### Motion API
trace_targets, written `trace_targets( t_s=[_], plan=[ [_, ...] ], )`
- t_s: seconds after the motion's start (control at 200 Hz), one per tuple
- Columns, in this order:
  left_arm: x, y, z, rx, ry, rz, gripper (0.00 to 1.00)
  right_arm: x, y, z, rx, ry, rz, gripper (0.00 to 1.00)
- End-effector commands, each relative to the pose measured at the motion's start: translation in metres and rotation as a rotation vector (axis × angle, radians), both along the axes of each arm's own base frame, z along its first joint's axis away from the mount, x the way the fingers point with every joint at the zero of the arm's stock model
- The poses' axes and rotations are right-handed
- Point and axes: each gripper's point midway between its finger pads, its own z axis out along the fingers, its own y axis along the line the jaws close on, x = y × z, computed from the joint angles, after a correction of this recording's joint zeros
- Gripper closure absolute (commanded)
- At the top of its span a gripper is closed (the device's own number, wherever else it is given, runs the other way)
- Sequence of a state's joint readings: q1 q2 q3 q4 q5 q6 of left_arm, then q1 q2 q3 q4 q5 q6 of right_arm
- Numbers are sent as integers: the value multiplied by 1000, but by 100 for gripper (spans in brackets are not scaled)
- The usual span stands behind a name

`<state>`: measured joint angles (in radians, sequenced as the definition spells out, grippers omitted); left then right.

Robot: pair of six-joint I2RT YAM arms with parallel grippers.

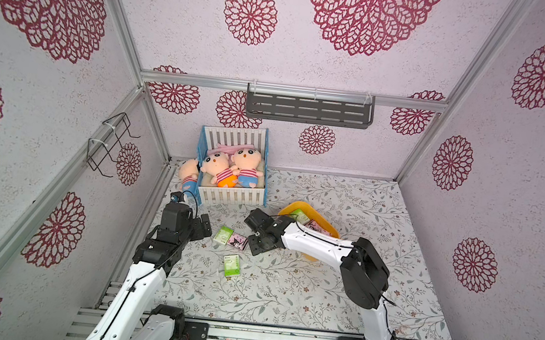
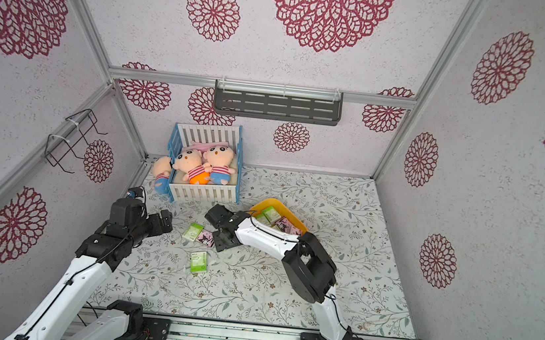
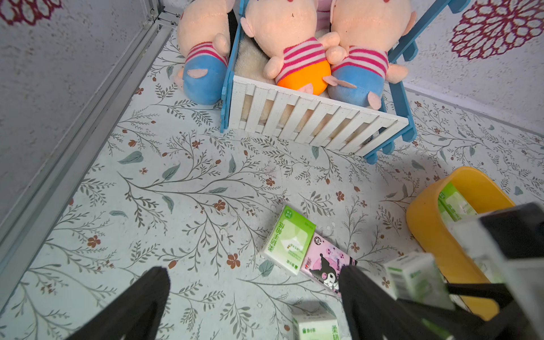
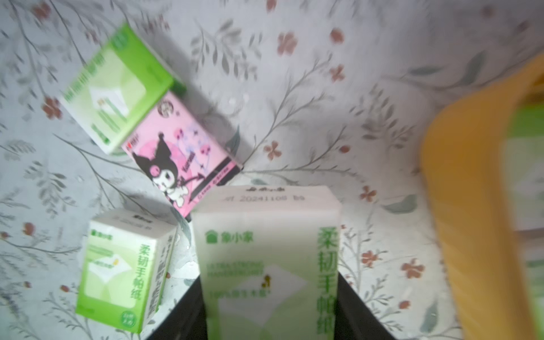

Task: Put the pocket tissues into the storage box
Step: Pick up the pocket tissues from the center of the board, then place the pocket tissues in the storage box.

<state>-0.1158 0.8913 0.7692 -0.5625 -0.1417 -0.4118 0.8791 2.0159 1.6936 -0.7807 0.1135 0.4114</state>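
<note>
A: Right wrist view: we see our right claw [image 4: 268,294], mostly cropped, clamping a green tissue packet [image 4: 265,250].
B: The yellow storage box [image 4: 471,206] blurs just right; our left claw [image 3: 250,276] gapes empty.

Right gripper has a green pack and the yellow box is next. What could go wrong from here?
Slip: the right gripper pinches the held green packet by one end, most of it sticking out past the jaws, so it may tilt or drop.
Knock: the pink packet and a second green packet sit right beside it; a low swing could scatter them.
Snag: carried low, it could catch the storage box rim.
</note>
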Motion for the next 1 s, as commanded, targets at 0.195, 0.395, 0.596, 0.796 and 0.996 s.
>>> trace_targets(
  t_s=[0.195, 0.395, 0.596, 0.796, 0.996],
  plan=[
    [0, -1, 1, 18, 3, -9, 3, 90, -105, 69, -3, -133, -161, 43],
    [0, -1, 1, 19, 5, -8, 3, 108, -129, 44, -43, -94, -188, 43],
    [0, -1, 0, 21, 10, -9, 3, 115, -141, 28, -64, -66, -205, 42],
    [1, -1, 0, 21, 10, -10, 3, 112, -148, 3, -89, -30, -212, 41],
    [0, -1, 0, 22, 10, -11, 3, 110, -148, -13, -80, -5, -230, 41]
  ],
)
